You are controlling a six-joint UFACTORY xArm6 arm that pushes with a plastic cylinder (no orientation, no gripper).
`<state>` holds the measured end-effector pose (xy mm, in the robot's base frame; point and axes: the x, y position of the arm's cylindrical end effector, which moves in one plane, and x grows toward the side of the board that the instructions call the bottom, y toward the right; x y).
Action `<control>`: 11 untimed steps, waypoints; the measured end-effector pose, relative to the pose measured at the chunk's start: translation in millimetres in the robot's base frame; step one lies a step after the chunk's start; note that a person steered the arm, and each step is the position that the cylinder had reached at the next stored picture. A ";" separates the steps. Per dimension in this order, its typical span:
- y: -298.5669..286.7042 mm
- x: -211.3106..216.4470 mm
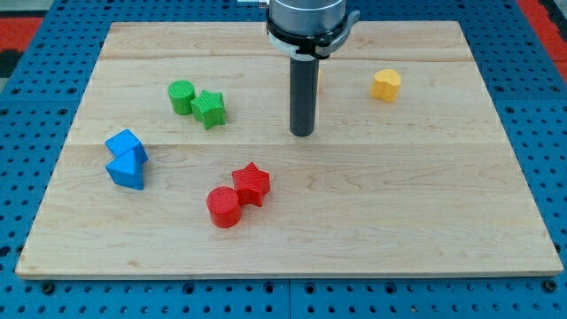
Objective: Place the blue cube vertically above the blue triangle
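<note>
The blue cube (126, 145) sits at the view's left on the wooden board (425, 204). The blue triangle (126, 171) lies right below it, touching it. My tip (303, 133) rests on the board near the middle, far to the right of both blue blocks and touching no block.
A green cylinder (182, 97) and a green star (210, 108) touch each other at upper left. A red star (252, 183) and a red cylinder (224, 206) touch below my tip. A yellow block (385, 84) sits at upper right, and part of another yellow block (318, 81) shows just behind the rod.
</note>
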<state>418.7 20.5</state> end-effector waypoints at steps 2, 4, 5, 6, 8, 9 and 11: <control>0.0 0.2; 9.4 -9.7; 9.4 -10.1; 9.4 -10.1; -79.3 -0.2; -78.7 32.7; -78.2 41.1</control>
<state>459.8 -57.7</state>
